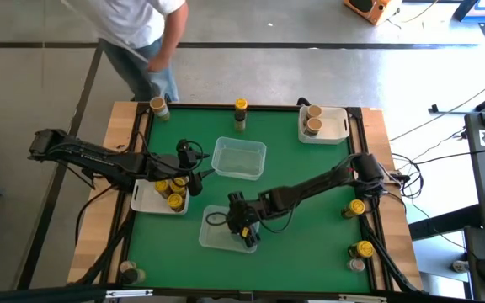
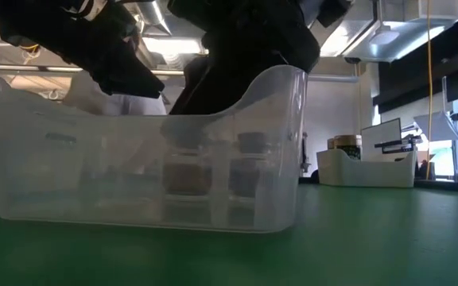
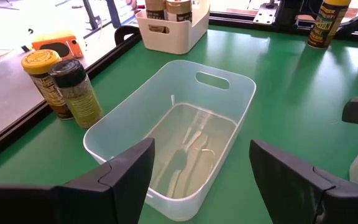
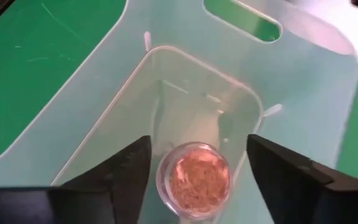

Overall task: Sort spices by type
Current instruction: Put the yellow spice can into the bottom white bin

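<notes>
Pinkish-brown spice is showing through the clear top of a small jar that is standing upright on the floor of a clear plastic tub at the lower centre of the high view; the right gripper is being held over this tub, its fingers spread to either side of the jar with a gap visible on both sides, so the jar is judged to be released rather than held. The left gripper is being held wide open and empty over a second clear tub at the centre of the green tabletop.

Such a jar is judged to be light, rigid and smooth-walled, so slipping is likely if it is pinched near the lid; a hold across the middle of the cylinder is being favoured, with the jar kept upright.

Other jars are being left around the tabletop: yellow-lidded ones in a white tray at the left, tan-lidded ones in a white tray at the upper right, and loose ones along the right edge and upper edge. Tub walls are judged to be the main obstruction to any lift-out; a person is standing beyond the upper left edge.
</notes>
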Robot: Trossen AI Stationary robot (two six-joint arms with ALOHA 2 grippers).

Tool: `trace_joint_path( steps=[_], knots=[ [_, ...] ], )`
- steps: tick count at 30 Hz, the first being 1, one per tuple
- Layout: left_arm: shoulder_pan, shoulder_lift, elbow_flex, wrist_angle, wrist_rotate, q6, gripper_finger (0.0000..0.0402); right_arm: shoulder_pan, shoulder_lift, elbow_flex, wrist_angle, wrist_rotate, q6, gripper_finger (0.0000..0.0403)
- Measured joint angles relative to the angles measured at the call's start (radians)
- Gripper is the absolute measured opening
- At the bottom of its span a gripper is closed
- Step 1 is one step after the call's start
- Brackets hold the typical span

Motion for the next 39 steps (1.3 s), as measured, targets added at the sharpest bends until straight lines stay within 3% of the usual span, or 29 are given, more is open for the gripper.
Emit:
trace_joint_path(
  steps=[5, 19, 26, 32, 39],
  knots=[
    [0.000, 0.000, 0.000, 0.000, 0.000, -0.007, 0.0260, 0.000, -0.050, 0.034, -0.085, 0.003, -0.003, 0.0289],
    [-0.040, 0.000, 0.000, 0.017, 0.001, 0.023, 0.0260, 0.000, -0.315, -0.010, -0.447, 0.069, 0.070, 0.0291],
    [-0.070, 0.000, 0.000, 0.058, 0.002, 0.039, 0.0260, 0.000, -0.535, -0.266, -0.394, 0.183, 0.135, 0.0292],
    [-0.052, 0.000, 0.000, 0.093, -0.005, 0.039, 0.0260, -0.024, -0.746, -0.541, -0.194, 0.323, 0.157, 0.0292],
    [-0.037, 0.000, 0.000, 0.102, -0.006, 0.027, 0.0260, -0.226, -0.859, -0.692, 0.027, 0.379, 0.084, 0.0292]
  ],
)
